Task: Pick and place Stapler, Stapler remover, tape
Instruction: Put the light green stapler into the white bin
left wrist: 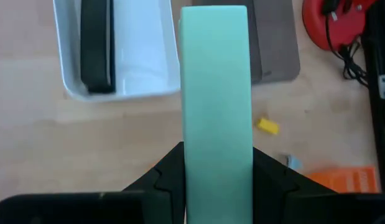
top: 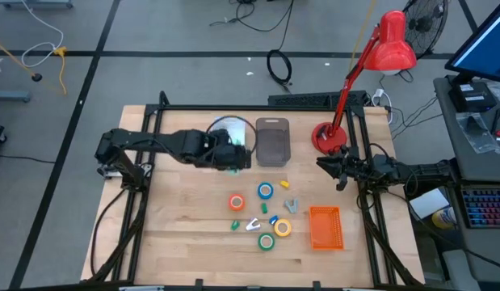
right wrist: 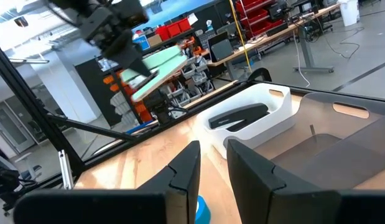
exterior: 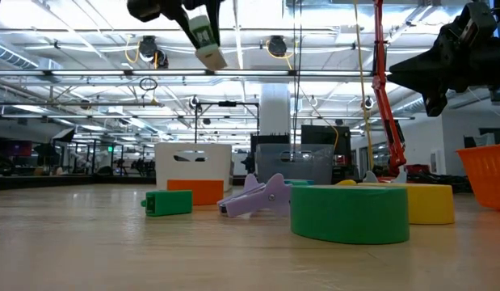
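The left gripper grasps a pale green stapler high above the tabletop's far half, just short of the white bin that already holds a black stapler — the sensible move is probably to carry it squarely over the bin's opening and lower it before letting go. The right gripper waits near the right edge, fingers slightly parted and grasping nothing, while the tape rolls and the purple staple remover lie mid-table, towards the near edge.
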Controlling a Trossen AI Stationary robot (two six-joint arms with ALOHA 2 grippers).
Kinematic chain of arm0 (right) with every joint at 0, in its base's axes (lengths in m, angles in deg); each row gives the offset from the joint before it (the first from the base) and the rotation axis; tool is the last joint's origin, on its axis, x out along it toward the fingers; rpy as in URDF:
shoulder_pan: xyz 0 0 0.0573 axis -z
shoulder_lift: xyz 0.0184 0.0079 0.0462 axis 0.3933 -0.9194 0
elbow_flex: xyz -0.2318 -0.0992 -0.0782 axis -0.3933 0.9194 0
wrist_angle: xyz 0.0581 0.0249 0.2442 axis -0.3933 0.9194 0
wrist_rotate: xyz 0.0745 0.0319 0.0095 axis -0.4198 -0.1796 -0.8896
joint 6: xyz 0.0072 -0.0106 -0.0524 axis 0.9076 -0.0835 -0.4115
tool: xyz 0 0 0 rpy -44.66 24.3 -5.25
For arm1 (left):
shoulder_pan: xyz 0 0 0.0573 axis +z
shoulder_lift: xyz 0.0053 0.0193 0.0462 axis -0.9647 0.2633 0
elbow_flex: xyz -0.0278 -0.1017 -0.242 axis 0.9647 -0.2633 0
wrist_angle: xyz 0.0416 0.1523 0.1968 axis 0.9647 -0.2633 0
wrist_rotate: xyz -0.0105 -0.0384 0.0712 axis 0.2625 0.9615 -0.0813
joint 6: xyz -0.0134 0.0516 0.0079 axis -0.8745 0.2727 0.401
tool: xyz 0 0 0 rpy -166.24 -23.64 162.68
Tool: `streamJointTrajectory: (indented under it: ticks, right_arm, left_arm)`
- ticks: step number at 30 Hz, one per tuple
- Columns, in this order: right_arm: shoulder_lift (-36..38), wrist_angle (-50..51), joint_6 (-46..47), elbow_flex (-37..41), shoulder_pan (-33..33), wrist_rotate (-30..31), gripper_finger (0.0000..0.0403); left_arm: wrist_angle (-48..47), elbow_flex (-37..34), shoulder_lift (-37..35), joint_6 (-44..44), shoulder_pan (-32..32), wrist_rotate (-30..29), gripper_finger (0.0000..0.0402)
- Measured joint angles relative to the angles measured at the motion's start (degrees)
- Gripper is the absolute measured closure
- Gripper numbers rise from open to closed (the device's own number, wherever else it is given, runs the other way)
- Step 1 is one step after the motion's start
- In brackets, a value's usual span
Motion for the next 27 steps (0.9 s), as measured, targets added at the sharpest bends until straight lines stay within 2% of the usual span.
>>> streamJointTrajectory:
  ticks: [14,27]
  right_arm:
    - [0.0,0.0,0.0,0.0,0.0,0.0,0.0330]
    - [0.0,0.0,-2.5,0.0,0.0,0.0,0.0330]
  left_arm:
    - [0.4,0.0,0.0,12.9,12.2,-0.4,0.0281]
    - [0.5,0.0,0.0,18.7,19.5,-1.3,0.0281]
